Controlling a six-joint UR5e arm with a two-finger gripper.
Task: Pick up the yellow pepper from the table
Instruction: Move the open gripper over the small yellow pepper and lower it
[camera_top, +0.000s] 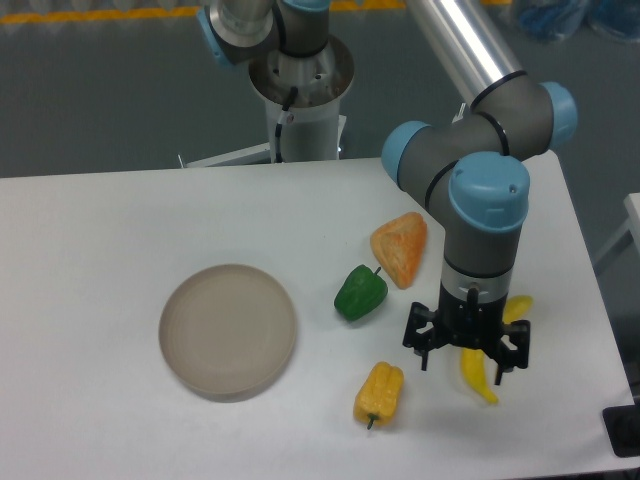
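The yellow pepper (380, 393) lies on the white table (120, 220) near the front edge, its dark stem pointing toward the camera. My gripper (462, 366) hangs to the right of it, about a pepper's length away, well above the table and over a yellow banana (480, 372). The fingers point down and stand apart, with nothing between them. The pepper is untouched.
A green pepper (360, 293) sits behind the yellow pepper. An orange wedge-shaped piece (400, 248) lies behind that, next to the arm. A round grey plate (228, 330) lies to the left. The table's right edge runs close to the gripper.
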